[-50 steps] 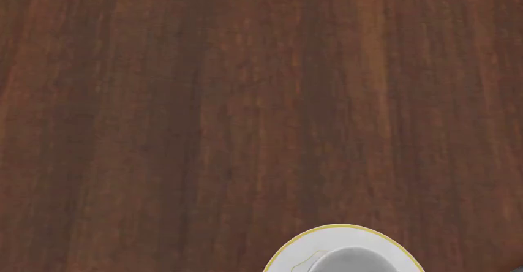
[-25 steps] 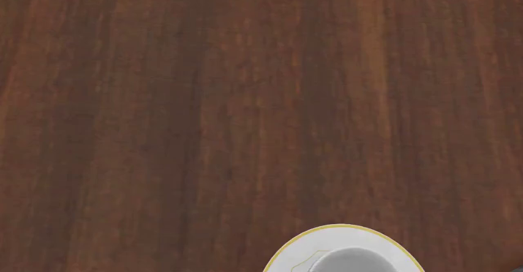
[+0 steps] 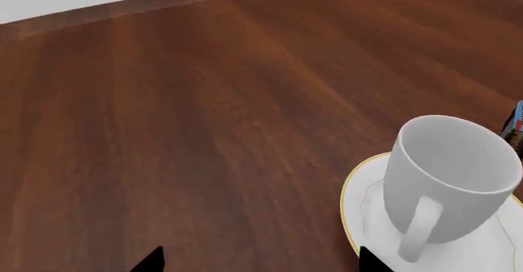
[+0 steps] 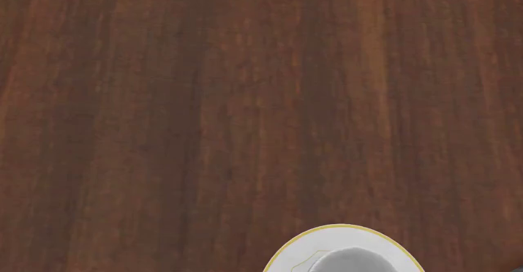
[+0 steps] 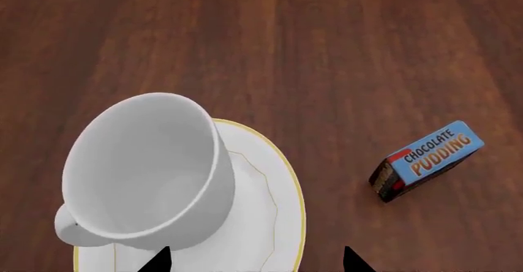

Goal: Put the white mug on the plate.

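The white mug (image 5: 143, 168) stands on the plate (image 5: 261, 223), a round white plate with a thin gold rim, mouth up and handle out to one side. In the left wrist view the mug (image 3: 445, 174) shows its loop handle, with the plate (image 3: 368, 198) under it. The head view catches only the plate's far rim (image 4: 339, 228) and the mug's top (image 4: 351, 260) at the bottom edge. My left gripper (image 3: 259, 263) is open and holds nothing, off to the plate's side. My right gripper (image 5: 255, 263) is open above the plate, apart from the mug.
A blue and red box marked CHOCOLATE PUDDING (image 5: 425, 160) lies on the dark wooden table (image 4: 245, 100) a short way from the plate. Its corner (image 3: 515, 125) peeks in behind the mug in the left wrist view. The table's far edge (image 3: 163, 2) meets a pale floor.
In the head view the visible top of the mug looks essentially the same as before. The plate has not moved.
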Motion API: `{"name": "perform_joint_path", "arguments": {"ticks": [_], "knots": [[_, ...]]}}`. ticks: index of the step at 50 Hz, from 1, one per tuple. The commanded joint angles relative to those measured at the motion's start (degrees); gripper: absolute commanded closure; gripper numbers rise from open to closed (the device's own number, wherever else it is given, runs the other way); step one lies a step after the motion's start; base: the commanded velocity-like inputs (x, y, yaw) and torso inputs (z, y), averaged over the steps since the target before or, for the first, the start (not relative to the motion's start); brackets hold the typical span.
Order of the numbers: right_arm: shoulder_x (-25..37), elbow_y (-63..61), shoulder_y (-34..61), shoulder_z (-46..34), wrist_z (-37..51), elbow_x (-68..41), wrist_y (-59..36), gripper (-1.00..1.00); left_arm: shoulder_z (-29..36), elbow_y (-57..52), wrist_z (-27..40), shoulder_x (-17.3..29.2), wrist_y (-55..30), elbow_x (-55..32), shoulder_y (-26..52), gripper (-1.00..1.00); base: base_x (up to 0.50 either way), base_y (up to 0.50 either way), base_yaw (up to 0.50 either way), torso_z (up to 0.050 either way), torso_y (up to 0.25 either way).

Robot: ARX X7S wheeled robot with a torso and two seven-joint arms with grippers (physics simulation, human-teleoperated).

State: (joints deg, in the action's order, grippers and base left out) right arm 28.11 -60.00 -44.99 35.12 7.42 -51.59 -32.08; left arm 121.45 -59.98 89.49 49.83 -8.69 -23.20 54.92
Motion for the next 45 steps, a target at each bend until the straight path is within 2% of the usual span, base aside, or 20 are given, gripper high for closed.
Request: {"name": "perform_joint_path", "arguments": {"ticks": [1, 25, 45], "knots": [[-0.6, 0.0, 0.0, 0.1, -0.7, 0.3, -0.2, -1.0, 0.7, 0.0, 0.5, 1.7, 1.1, 2.8, -1.1, -1.0, 0.0, 0.0, 0.0, 0.0, 0.0], [4.2, 0.0, 0.0, -2.6, 5.4, -2.7, 1.4, -1.0, -4.9, 2.6, -1.8, 5.9, 7.2, 5.8, -10.4, -1.0, 0.0, 0.0, 0.0, 0.0, 0.0], [5.6, 0.0, 0.0, -3.3, 7.2, -4.0, 1.9, -1.0, -5.9, 10.9, -4.9, 5.8, 16.7, 6.7, -15.5, -1.0, 0.0, 0.0, 0.0, 0.0, 0.0]]}}
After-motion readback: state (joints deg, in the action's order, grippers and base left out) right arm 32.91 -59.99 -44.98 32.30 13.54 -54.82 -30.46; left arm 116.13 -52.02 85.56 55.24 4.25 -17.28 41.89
